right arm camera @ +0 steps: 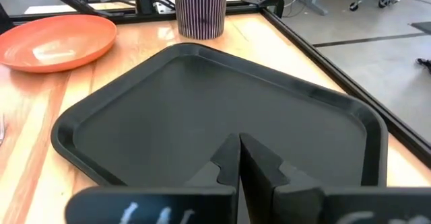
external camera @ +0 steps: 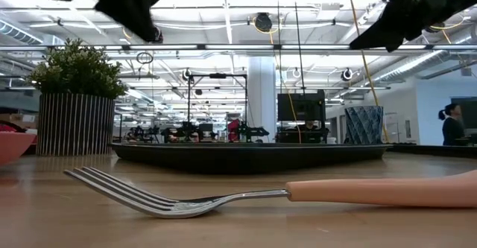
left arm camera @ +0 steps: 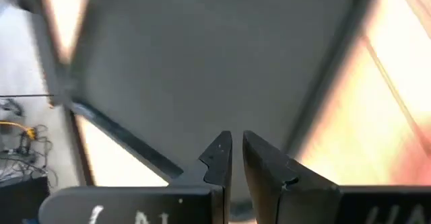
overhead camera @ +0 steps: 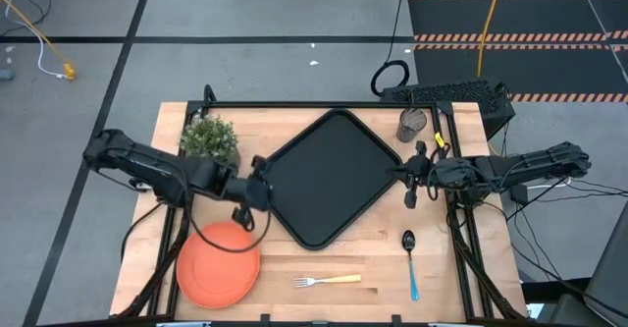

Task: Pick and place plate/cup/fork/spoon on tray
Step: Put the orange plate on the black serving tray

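The black tray (overhead camera: 324, 180) lies cornerwise in the middle of the table, with nothing on it. The orange plate (overhead camera: 218, 263) rests flat at the near left. The fork (overhead camera: 327, 281) lies along the near edge, and the blue-handled spoon (overhead camera: 410, 263) lies to its right. The dark grey cup (overhead camera: 412, 123) stands upright beyond the tray's right corner. My left gripper (overhead camera: 263, 188) hovers over the tray's left corner, tipped downward, fingers (left arm camera: 236, 140) shut bar a thin slit, holding nothing. My right gripper (overhead camera: 402, 176) hovers at the tray's right corner, shut (right arm camera: 239, 138) and holding nothing.
A potted green plant (overhead camera: 209, 138) stands at the far left, close behind my left arm. A black frame rail (overhead camera: 324, 104) runs along the far edge. Bare wood lies between the tray and the fork. A person (external camera: 452, 125) shows in the room behind.
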